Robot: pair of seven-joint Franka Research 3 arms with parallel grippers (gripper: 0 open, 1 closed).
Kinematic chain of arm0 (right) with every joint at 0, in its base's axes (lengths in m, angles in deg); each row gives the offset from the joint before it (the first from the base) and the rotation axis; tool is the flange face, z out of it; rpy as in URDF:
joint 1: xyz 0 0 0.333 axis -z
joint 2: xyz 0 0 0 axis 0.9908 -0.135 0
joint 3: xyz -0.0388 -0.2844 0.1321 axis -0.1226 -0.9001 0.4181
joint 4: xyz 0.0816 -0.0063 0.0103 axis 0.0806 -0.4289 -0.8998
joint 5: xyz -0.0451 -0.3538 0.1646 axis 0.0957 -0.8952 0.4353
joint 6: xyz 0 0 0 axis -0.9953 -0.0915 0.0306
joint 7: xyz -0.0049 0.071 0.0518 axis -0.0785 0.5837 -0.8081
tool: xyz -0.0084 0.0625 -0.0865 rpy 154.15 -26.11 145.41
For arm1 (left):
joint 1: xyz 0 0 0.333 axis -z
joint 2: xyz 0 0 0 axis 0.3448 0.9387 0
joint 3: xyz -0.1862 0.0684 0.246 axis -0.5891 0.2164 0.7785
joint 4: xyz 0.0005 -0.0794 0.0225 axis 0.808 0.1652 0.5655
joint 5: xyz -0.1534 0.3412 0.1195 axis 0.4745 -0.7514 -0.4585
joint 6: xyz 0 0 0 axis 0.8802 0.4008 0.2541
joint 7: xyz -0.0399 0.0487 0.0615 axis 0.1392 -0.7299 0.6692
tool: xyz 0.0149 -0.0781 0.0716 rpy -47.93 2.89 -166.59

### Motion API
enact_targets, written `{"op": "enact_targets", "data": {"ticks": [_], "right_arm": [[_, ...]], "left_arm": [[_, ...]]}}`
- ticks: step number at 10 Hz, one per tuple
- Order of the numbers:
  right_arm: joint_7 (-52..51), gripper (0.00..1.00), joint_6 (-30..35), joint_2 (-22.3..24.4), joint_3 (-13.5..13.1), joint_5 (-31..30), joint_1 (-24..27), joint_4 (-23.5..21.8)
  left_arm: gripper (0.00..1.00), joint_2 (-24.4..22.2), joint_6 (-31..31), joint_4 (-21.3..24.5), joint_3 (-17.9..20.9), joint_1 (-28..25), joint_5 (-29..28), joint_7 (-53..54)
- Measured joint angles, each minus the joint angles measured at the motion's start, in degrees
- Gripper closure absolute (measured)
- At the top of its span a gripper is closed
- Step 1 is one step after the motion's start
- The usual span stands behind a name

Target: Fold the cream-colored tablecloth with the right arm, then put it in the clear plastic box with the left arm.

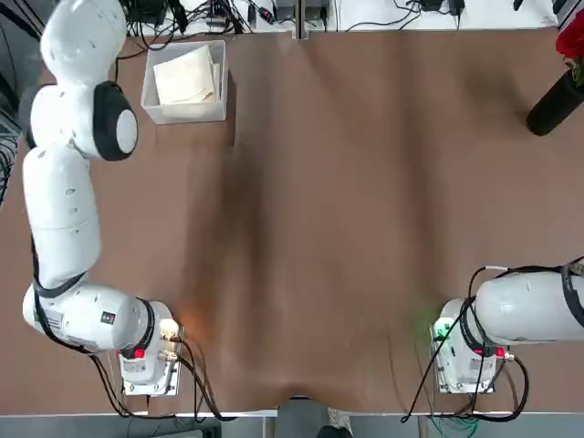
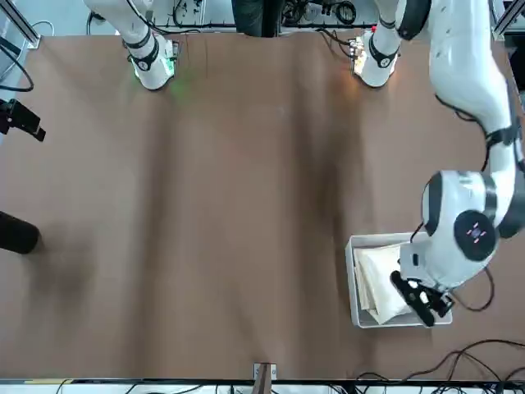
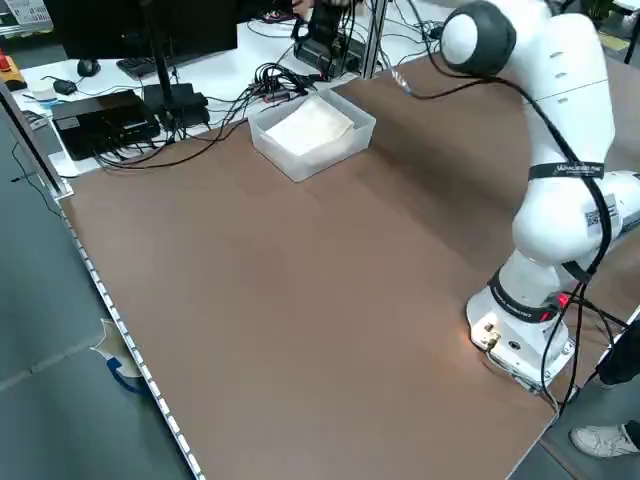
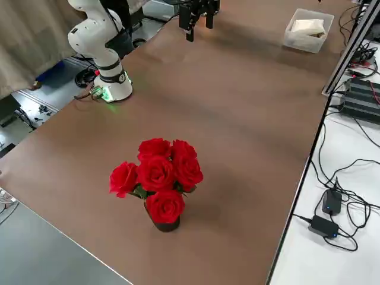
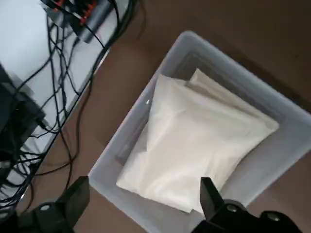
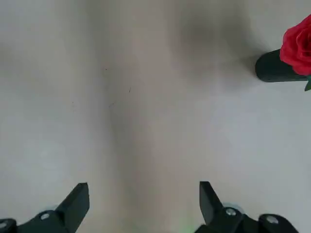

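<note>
The left end effector (image 5: 141,204) is moving well above the clear plastic box (image 5: 272,150), its fingers (image 5: 210,196) spread apart and gripping nothing, with one finger over the box's rim and the other outside the wall. The cream-colored tablecloth (image 5: 194,145) is lying folded inside the box, a flat, pillowy packet filling most of the floor, one corner riding up against a wall. The box itself is sitting on the brown counter (image 1: 347,228) near its far edge, on the robot's left, close to the cables beyond that edge.

The right end effector (image 6: 141,204) is hanging well apart from the box, over bare counter on the other side, fingers likewise spread and empty; a dark vase of red roses (image 4: 157,178) is standing farther out beyond it, far from the box.

Judging from how things lie, both the fold and the placement look done, and the left arm needs only to clear the box.

The cloth looks light, soft and limp; its layers would likely slide and spring open if pinched at one edge. If it needs another grasp, the thick middle of the packet, through all layers, seems the safest hold. The box appears light and thin-walled, so a nudge on its rim could shift it.
</note>
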Motion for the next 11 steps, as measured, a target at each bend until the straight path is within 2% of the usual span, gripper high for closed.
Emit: {"op": "enact_targets", "data": {"ticks": [4, 7, 11], "right_arm": [[0.0, 0.0, 0.0, -0.1, 0.1, 0.0, 0.0, 0.0], [0.0, 0.0, -0.3, 0.0, 0.1, 0.1, 0.0, 0.6], [-0.1, 0.0, -0.3, 0.0, 0.2, 0.3, 0.0, 1.4]], "left_arm": [[0.0, -17.2, 1.3, 11.7, -2.5, -1.6, 2.4, -7.5], [0.0, -25.5, 6.7, 18.0, -3.3, -3.1, 4.6, -27.3], [0.0, -40.5, 7.4, 36.1, -3.8, -5.7, 10.0, -37.8]]}}
